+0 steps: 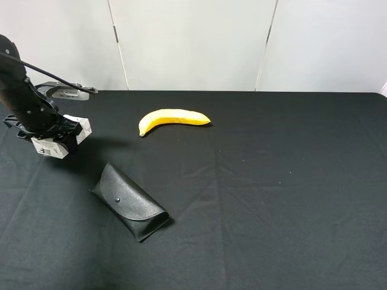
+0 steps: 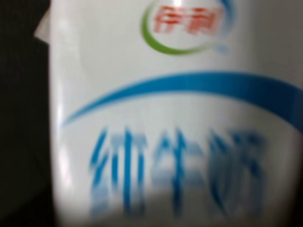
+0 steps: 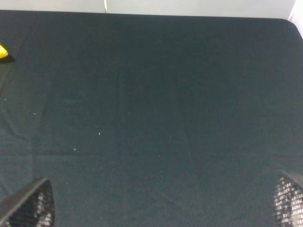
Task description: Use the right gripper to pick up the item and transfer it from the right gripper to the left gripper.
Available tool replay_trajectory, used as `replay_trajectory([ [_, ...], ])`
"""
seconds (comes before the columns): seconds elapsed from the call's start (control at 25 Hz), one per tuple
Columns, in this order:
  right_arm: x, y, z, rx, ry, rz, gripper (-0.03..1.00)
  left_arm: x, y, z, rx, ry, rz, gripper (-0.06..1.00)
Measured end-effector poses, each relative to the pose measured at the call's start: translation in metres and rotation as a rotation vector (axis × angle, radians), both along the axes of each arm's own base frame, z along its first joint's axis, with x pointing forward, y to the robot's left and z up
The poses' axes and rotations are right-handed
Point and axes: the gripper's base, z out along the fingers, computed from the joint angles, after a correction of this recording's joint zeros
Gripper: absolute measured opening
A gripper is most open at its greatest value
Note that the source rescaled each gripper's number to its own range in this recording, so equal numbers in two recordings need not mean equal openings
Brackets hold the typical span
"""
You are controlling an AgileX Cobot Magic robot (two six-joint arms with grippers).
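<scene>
One milk carton [image 1: 78, 128] at left gripper [image 1: 60, 140] jaws – grip unclear; right gripper [image 3: 163, 208] jaws spread

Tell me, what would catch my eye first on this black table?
Probably the yellow banana, lying alone toward the back of the black tablecloth. Next, at the far left, the left gripper with a small white milk carton between its jaws; its blue lettering fills the left wrist view. A black glasses case lies nearer the front, left of the middle.
</scene>
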Motion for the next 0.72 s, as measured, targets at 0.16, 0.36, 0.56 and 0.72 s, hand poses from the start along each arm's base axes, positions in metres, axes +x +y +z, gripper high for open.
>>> replay_trajectory([
  [0.16,0.0,0.0,0.0,0.0,0.0,0.0,1.0,0.002,-0.0002,0.0005,-0.003,-0.02,0.005,0.88],
  [0.36,0.0,0.0,0.0,0.0,0.0,0.0,1.0,0.002,-0.0003,0.0005,-0.004,-0.019,0.006,0.98],
  [0.56,0.0,0.0,0.0,0.0,0.0,0.0,1.0,0.0019,-0.0005,0.0007,-0.006,-0.016,0.008,1.0],
  [0.72,0.0,0.0,0.0,0.0,0.0,0.0,1.0,0.0013,-0.0009,0.0095,-0.01,-0.006,0.005,1.0],
])
